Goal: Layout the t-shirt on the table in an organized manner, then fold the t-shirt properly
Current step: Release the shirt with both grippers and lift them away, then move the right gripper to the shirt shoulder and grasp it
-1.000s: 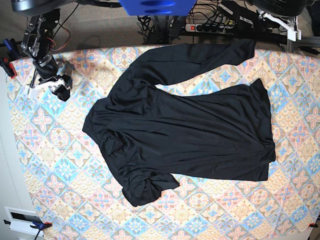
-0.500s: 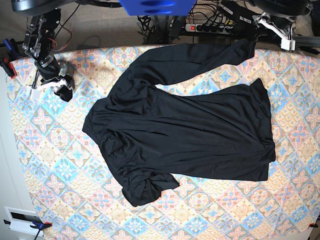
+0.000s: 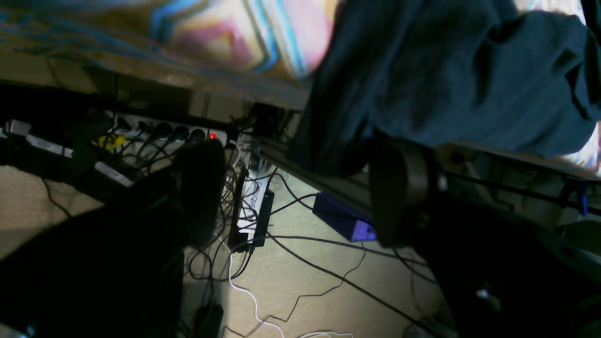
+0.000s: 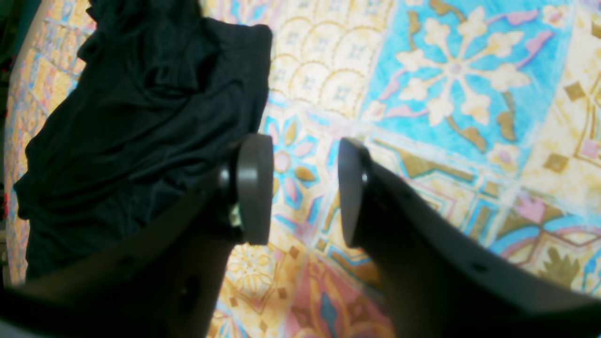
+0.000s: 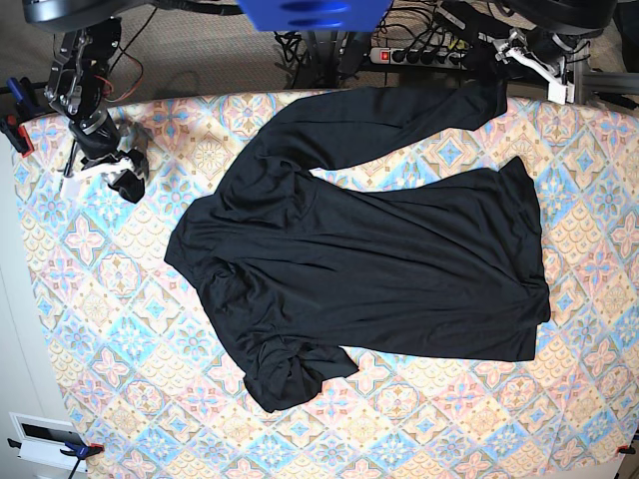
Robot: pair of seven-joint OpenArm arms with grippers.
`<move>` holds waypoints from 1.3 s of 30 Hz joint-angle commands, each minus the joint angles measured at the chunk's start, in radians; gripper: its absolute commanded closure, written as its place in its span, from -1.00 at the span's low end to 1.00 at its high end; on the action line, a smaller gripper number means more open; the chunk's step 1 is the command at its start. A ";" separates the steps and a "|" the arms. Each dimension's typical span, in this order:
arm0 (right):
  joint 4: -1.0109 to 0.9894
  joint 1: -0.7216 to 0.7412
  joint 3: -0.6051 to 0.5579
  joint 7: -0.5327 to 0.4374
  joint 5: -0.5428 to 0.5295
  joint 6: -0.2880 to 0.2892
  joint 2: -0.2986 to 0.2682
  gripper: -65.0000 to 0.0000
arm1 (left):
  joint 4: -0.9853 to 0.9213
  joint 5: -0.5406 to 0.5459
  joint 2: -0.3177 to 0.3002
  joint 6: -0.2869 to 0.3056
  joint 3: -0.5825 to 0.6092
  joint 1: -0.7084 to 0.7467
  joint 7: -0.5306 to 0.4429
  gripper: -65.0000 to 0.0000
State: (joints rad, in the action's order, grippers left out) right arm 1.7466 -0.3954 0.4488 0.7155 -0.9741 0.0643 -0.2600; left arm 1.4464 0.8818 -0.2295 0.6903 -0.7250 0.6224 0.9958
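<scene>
The black t-shirt (image 5: 369, 249) lies spread but creased on the patterned table (image 5: 120, 329). One sleeve (image 5: 469, 105) reaches the far right edge and the other is bunched near the front (image 5: 290, 374). In the left wrist view my left gripper (image 3: 300, 192) is open wide, out past the table's far edge over the floor. The sleeve end (image 3: 446, 70) droops just above its fingers, and nothing is between them. My right gripper (image 4: 303, 188) hovers open over bare cloth at the table's far left (image 5: 127, 175), empty. The t-shirt (image 4: 141, 117) lies to its right.
A power strip (image 5: 419, 55) and tangled cables (image 3: 263, 263) lie on the floor beyond the far edge, with a purple box (image 3: 345, 220) below the table edge. A blue part (image 5: 315, 12) hangs at top centre. Clamps (image 5: 15, 125) grip the left edge.
The left arm at the far right has shifted left toward the sleeve end. The right gripper edged slightly right early on, then held. The t-shirt has not moved.
</scene>
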 commanded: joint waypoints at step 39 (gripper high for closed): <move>0.026 -0.069 -0.049 0.191 -0.217 0.010 0.021 0.32 | 0.015 0.078 -0.012 0.008 -0.011 -0.019 -0.008 1.00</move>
State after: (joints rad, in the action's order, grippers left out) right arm 1.7550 -0.4648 0.3935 0.9112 -1.1706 0.0643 -0.2268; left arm 1.4460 0.9421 -0.2298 0.6895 -0.7273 0.5953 0.9962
